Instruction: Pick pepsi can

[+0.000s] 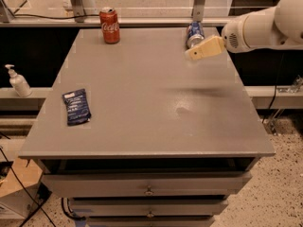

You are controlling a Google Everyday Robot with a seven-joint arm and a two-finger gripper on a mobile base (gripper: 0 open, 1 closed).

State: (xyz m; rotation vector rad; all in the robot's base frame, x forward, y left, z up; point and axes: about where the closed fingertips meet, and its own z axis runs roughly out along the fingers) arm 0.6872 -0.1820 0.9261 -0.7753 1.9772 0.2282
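Though its grip is unclear, the end effector (pixel 194 54) hovers beside the pepsi can (pixel 194 33).

The tan gripper (pixel 194 54) is hanging over the far right of the grey table top (pixel 142 93), just in front of the small blue aluminium pepsi can (pixel 193 32). It is covering the can's lower right side, so whether the two are touching is not showing. The thick white robot arm (pixel 258 27) is running out past the right edge. The flat dark blue packet (pixel 76 106) is carrying white print too small to read. The bottom edge is cutting off the lowest grey drawer (pixel 151 219), and the left edge is clipping the brown cardboard box (pixel 12 193).
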